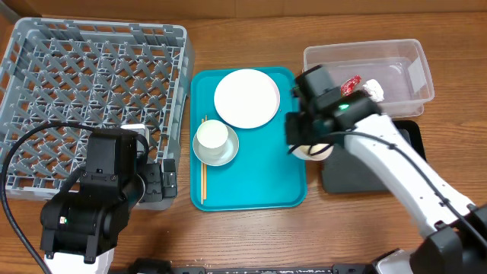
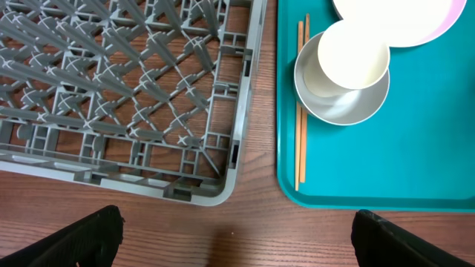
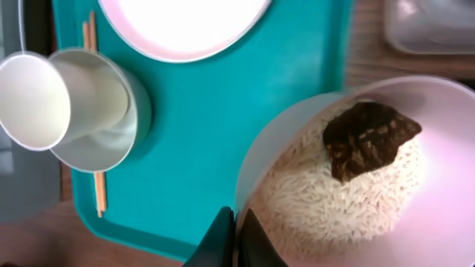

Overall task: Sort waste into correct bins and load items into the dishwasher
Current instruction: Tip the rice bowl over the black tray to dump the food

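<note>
My right gripper (image 3: 236,237) is shut on the rim of a white bowl (image 3: 445,222) that holds white rice (image 3: 334,200) and a brown food lump (image 3: 367,137). In the overhead view the right gripper (image 1: 304,144) holds the bowl (image 1: 318,151) between the teal tray and the black tray (image 1: 358,179). The clear tub (image 1: 365,53) holds the candy wrapper (image 1: 351,84) and the tissue (image 1: 374,88). A plate (image 1: 246,98), a cup (image 1: 211,135) on a saucer (image 1: 225,152) and chopsticks (image 1: 204,164) lie on the teal tray. My left gripper (image 2: 237,237) is open and empty by the grey rack (image 1: 91,91) corner.
The teal tray (image 1: 251,183) lies between the rack and the two bins. The left wrist view shows bare wooden table (image 2: 245,215) between the rack corner (image 2: 215,189) and the teal tray's edge (image 2: 286,178). A black cable (image 1: 23,152) loops over the rack's front left.
</note>
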